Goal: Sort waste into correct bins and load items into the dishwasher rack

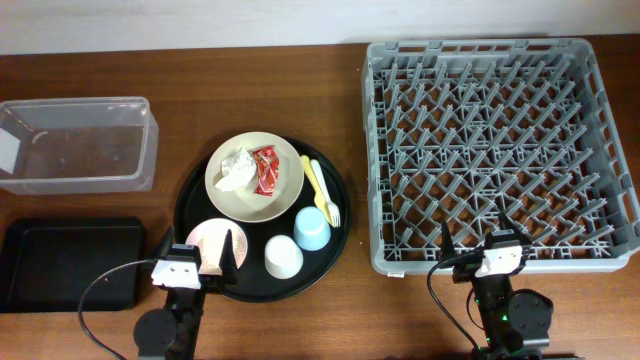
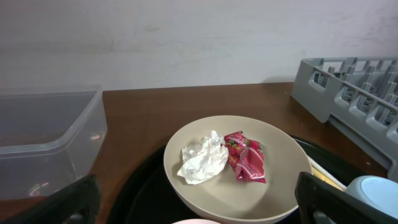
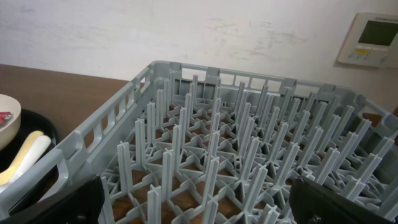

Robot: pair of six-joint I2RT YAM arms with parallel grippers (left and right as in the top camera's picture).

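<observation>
My left pincer (image 1: pixel 197 246) and right pincer (image 1: pixel 486 243) gape wide, holding nothing.
Just ahead of my left, the large cream bowl-plate (image 2: pixel 281 186) collects the crumpled white paper napkin (image 2: pixel 202 159) and small red foil wrapper (image 2: pixel 246 157), handy for binning. Before my right, the large grey pegged dishwasher rack (image 1: pixel 470 48) stands empty, ready for dishes.

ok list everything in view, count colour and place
dishwasher rack: 1, grey, right
clear box: 1, transparent, far left
rectangular tray: 1, black, near left
round tray: 1, black, centre
bowl-plate: 1, cream, on round tray
napkin: 1, white, in bowl-plate
wrapper: 1, red, in bowl-plate
fork and spoon: 1 each, white fork, yellow spoon, round tray
blue cup: 1, light blue, round tray
white cup: 1, white, round tray
small bowl: 1, pink, round tray
table: 1, brown wood, underneath
left pincer: 1, black, open above small bowl
right pincer: 1, black, open at rack's near edge
</observation>
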